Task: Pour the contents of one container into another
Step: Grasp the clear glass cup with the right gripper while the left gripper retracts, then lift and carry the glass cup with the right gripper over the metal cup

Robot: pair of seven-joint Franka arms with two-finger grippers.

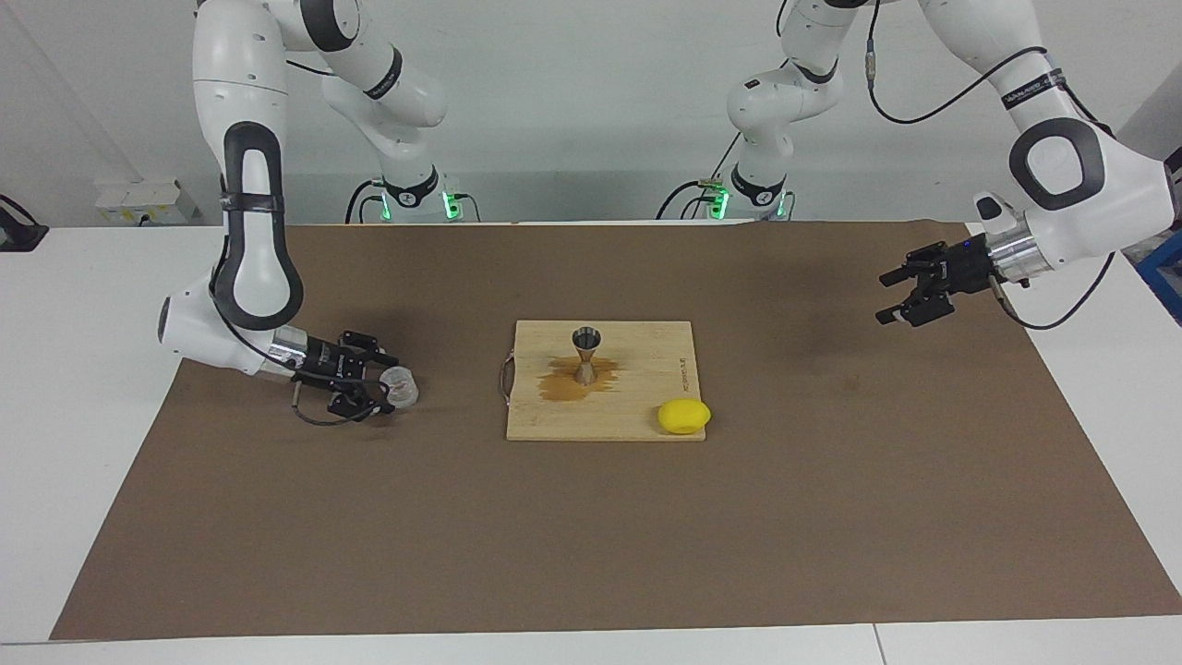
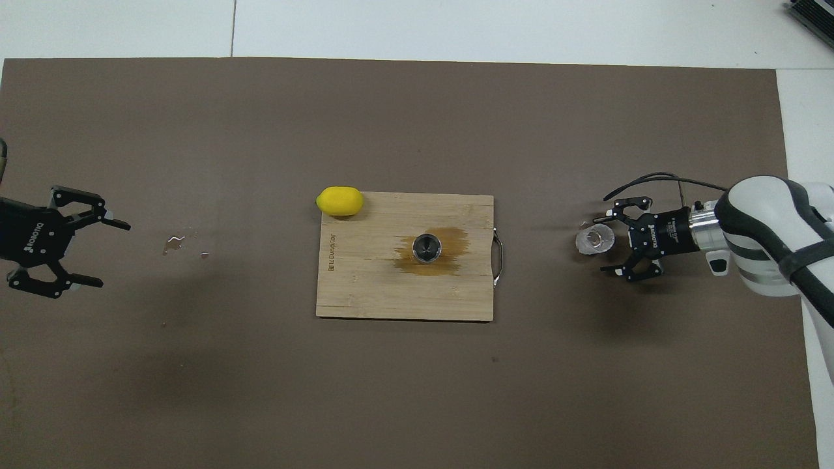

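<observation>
The small clear cup (image 1: 403,386) stands on the brown mat toward the right arm's end of the table; it also shows in the overhead view (image 2: 593,240). My right gripper (image 1: 386,385) is low at the cup, open, with a finger on either side of it, also seen from above (image 2: 607,243). The silvery hourglass jigger (image 1: 586,354) stands upright on the wooden cutting board (image 1: 646,356), in a wet brown stain; from above it is at the board's middle (image 2: 427,248). My left gripper (image 1: 889,296) waits open and empty in the air over the mat at the left arm's end (image 2: 114,255).
A yellow lemon (image 1: 684,416) lies at the board's corner farther from the robots, toward the left arm's end (image 2: 339,200). The board (image 2: 365,286) has a metal handle facing the cup. A few water drops (image 2: 173,242) lie on the mat near the left gripper.
</observation>
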